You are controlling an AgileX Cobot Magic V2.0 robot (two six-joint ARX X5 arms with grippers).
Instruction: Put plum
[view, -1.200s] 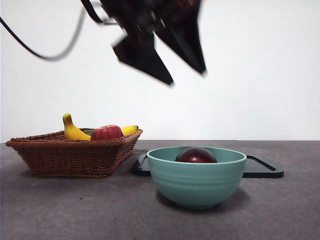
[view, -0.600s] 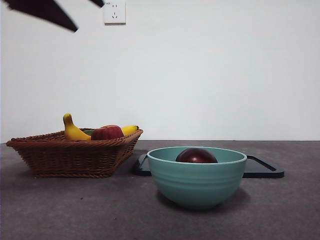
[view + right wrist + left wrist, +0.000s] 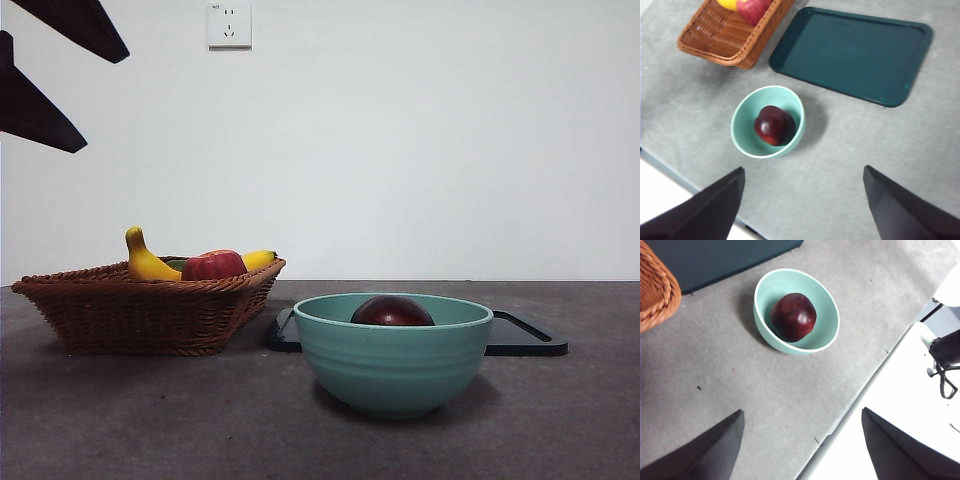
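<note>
The plum [image 3: 392,311], dark maroon and glossy, lies inside a teal bowl [image 3: 392,365] at the table's middle; the wrist views also show the plum [image 3: 793,317] [image 3: 774,125] resting in it. My left gripper [image 3: 106,104] hangs high at the upper left of the front view, open and holding nothing, well away from the bowl [image 3: 826,340]. Seen from its own wrist, the left gripper [image 3: 801,410] has its jaws spread wide. The right gripper [image 3: 803,167] is also open and empty, high above the table and outside the front view.
A wicker basket [image 3: 150,310] on the left holds a red apple [image 3: 213,265] and yellow bananas [image 3: 147,262]. A dark flat tray [image 3: 855,52] lies behind the bowl. The table's front edge [image 3: 850,405] runs close to the bowl.
The left arm drew away from above the bowl to the upper left of the front view. The plum stays in the bowl, and nothing else moved.
</note>
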